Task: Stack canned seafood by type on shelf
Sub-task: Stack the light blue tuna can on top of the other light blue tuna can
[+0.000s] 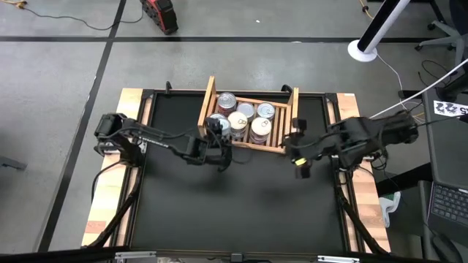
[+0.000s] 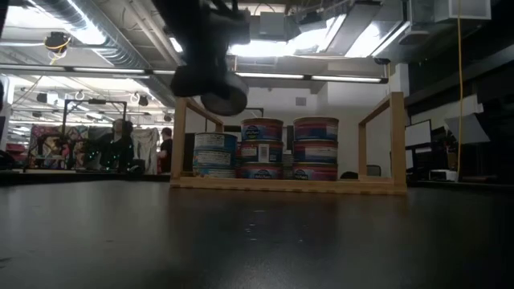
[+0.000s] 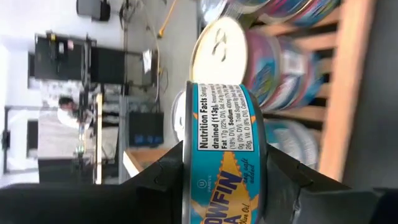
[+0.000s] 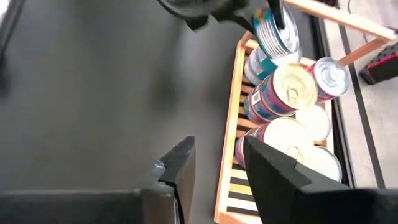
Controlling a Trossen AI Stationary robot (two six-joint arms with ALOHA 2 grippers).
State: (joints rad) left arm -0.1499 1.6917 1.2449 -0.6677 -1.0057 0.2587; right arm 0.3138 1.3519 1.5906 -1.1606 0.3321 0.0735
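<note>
The shelf (image 1: 207, 102) is a light wooden rack at the table's far middle. Inside it stand stacks of canned seafood (image 2: 261, 148), silvery-lidded, with pink and blue labels. My left gripper (image 1: 217, 131) is at the shelf's near left corner, shut on a teal-labelled tin (image 3: 224, 162). That tin also shows raised over the left stack (image 2: 225, 95). My right gripper (image 1: 300, 162) hovers open and empty off the shelf's near right corner, above the black mat; its fingers (image 4: 180, 168) have nothing between them. My left gripper pinches the teal tin between its two fingers, one on each flat face, lid and base (image 3: 186, 155). The label side faces the wrist. The tin (image 4: 277, 31) is tilted and lifted clear, above the shelf's near left corner.
The black mat (image 1: 241, 212) lies bare on the near side of the shelf. Wooden table edges (image 1: 110, 212) run along both sides. A white stand base (image 1: 362, 50) and a red object (image 1: 159, 14) sit on the floor beyond. A laptop (image 1: 446, 204) is off to the right.
</note>
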